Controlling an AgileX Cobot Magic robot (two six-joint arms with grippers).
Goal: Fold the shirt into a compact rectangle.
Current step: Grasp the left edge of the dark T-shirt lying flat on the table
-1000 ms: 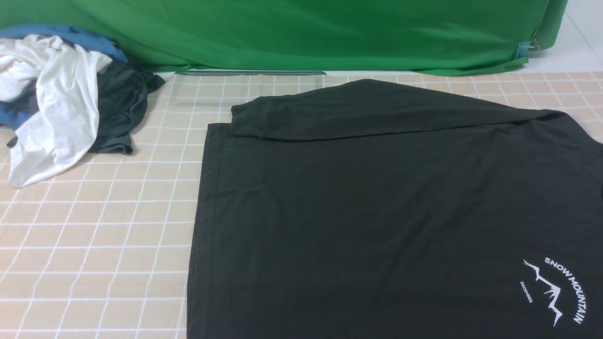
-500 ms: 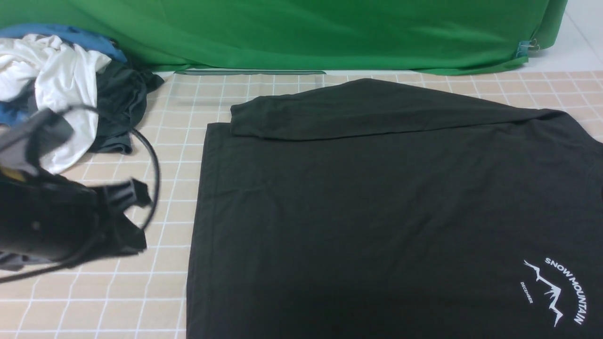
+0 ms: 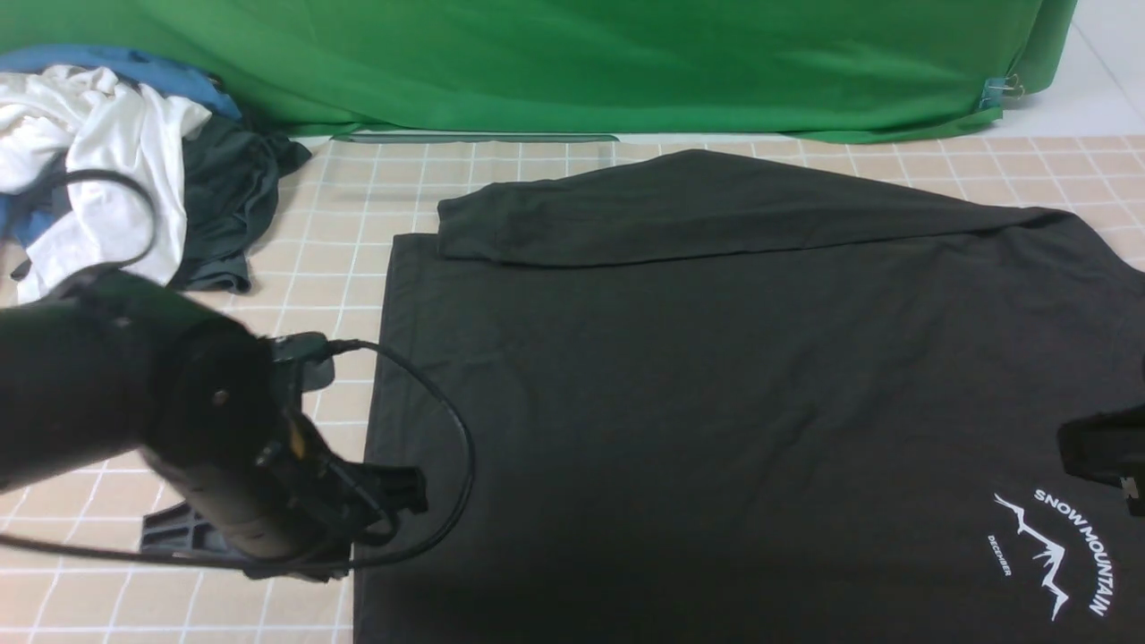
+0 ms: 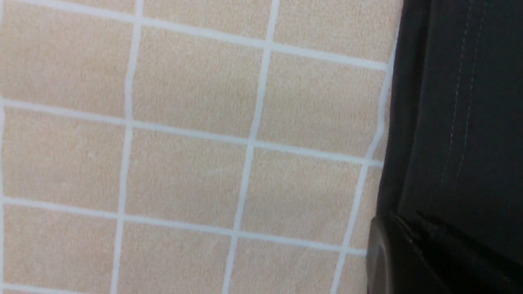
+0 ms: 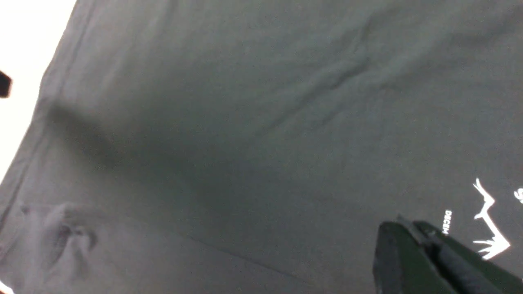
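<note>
Shirt [image 3: 716,376] lies flat on the bench [image 3: 268,429], centre to right, print [image 3: 1055,555] facing up. One sleeve [image 3: 680,210] is folded across the far edge; body folds all left, so I'd call it early. My left tool [image 3: 407,490] is at the left hem, nearly shut. My right tool [image 5: 402,228] is closed and empty near the print.

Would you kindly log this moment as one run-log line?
black long-sleeved cotton shirt: flat, sleeve folded in; left gripper: at hem edge, nearly shut; right gripper: shut, near white print
</note>
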